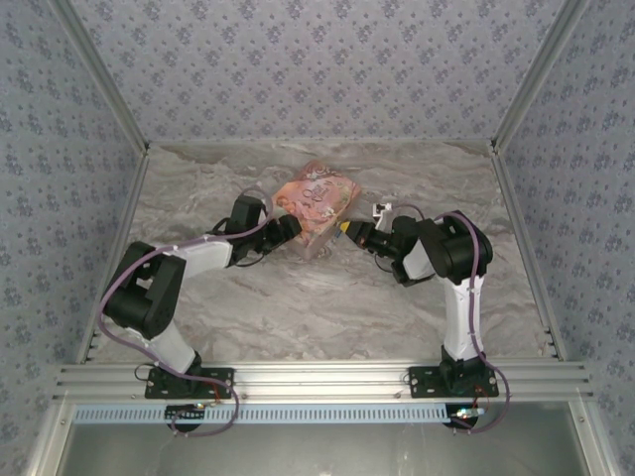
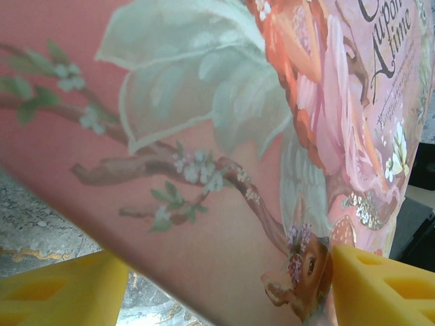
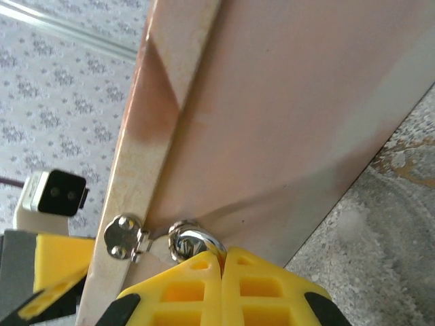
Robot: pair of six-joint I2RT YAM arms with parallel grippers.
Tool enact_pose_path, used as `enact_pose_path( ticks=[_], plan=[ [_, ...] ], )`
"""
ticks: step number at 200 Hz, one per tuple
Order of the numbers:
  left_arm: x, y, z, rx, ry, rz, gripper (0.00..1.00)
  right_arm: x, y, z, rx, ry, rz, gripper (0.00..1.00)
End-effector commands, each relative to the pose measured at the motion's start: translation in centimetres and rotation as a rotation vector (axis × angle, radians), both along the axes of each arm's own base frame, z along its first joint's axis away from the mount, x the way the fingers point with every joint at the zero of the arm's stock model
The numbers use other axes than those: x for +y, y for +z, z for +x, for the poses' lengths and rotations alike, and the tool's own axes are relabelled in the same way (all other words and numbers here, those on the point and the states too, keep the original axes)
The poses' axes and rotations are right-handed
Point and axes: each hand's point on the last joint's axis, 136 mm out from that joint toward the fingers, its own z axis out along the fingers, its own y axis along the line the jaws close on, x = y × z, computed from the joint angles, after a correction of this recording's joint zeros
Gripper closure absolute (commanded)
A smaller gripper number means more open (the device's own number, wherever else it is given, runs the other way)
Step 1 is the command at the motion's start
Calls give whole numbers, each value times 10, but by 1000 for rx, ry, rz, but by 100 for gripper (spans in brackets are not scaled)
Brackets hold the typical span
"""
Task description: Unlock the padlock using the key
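pink box (image 1: 316,213), one, silvery padlock shackle (image 3: 192,239), one, metal hasp (image 3: 122,238), one

Silvery-shackled padlock (image 3: 194,239) against pink box (image 3: 272,102)

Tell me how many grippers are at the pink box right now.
2. The left gripper holds the pink box at its left end between wide-set fingers; the right gripper is shut at the box's right edge, beside a small metal clasp.

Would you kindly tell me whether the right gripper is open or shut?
Shut: the right gripper has its yellow fingers pressed together.
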Motion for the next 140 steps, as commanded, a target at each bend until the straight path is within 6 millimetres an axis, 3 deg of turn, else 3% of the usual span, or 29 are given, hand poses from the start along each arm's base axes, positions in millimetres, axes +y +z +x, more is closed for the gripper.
enact_pose_path(
  ticks=[1,50,70,108,140],
  plan=[
    [28,-65,-53,242,-6,152,25,-2,30,19,-45,-87,54,100],
    [27,-67,-55,242,-10,149,25,-5,36,29,-31,-136,82,100],
    [27,-63,-53,232,-8,142,25,-17,36,28,-37,-175,40,100],
    [30,-42,-38,187,-2,133,22,-45,32,13,-32,-223,-59,100],
    [27,-10,-17,113,-4,88,18,-58,37,-4,-42,-224,-144,100]
  ],
)
